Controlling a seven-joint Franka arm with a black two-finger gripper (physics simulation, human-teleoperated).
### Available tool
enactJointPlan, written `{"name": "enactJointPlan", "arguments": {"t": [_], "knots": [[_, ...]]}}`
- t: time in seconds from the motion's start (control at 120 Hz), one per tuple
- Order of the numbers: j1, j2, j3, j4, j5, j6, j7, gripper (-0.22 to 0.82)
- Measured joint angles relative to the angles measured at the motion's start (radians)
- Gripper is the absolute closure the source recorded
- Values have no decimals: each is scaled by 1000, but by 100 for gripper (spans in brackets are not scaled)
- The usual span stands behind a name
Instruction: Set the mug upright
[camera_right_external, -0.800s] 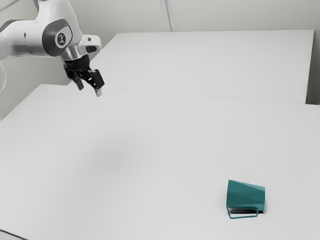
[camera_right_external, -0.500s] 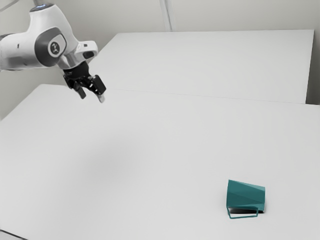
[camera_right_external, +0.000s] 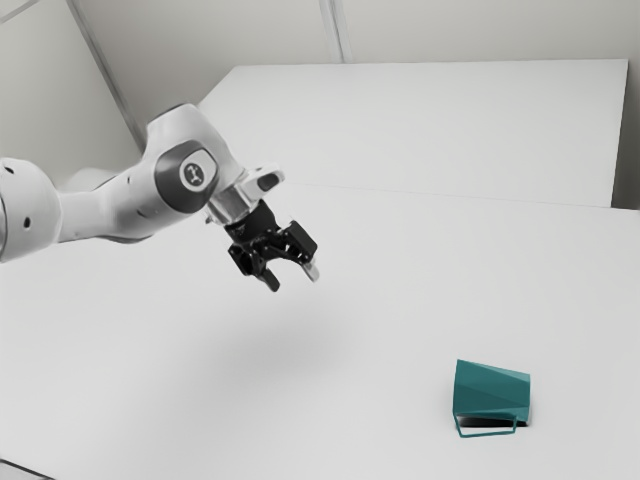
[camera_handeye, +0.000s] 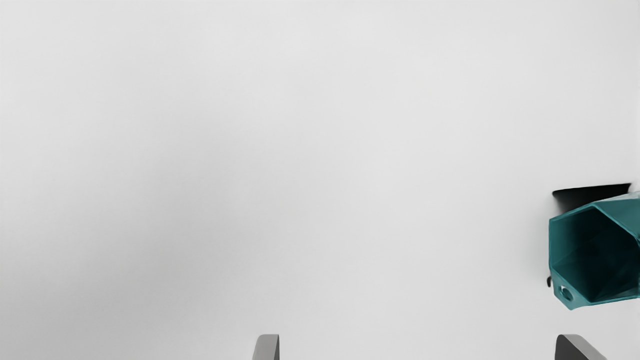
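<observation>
The gripper (camera_right_external: 293, 279) is in the air above the white table (camera_right_external: 390, 260), slanting downward toward the exterior view's right, with its two fingers spread well apart and nothing between them. The white arm (camera_right_external: 190, 172) reaches in behind it from the exterior view's left. The teal mug (camera_right_external: 490, 393) lies on its side on the table, ahead of the gripper, lower than the fingertips and well apart from them. Its angular handle (camera_right_external: 487, 433) sticks out sideways from the body. In the wrist view the mug's open mouth (camera_handeye: 595, 255) faces back toward the gripper, so its dark hollow inside can be seen. The mug lies off to one side of the gap between the fingers, beyond the tip of one finger (camera_handeye: 577, 347) and farther from the other (camera_handeye: 266, 348). A black patch (camera_handeye: 590, 195) is right beside the mug, along its side farther from the fingertips.
</observation>
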Motion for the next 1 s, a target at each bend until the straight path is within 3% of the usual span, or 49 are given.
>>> {"name": "enactJointPlan", "arguments": {"t": [0.492, 1.0], "knots": [[-252, 89, 5, -83, -354, 113, -33, 0], [-364, 168, 4, -62, -573, 162, 66, 0]]}}
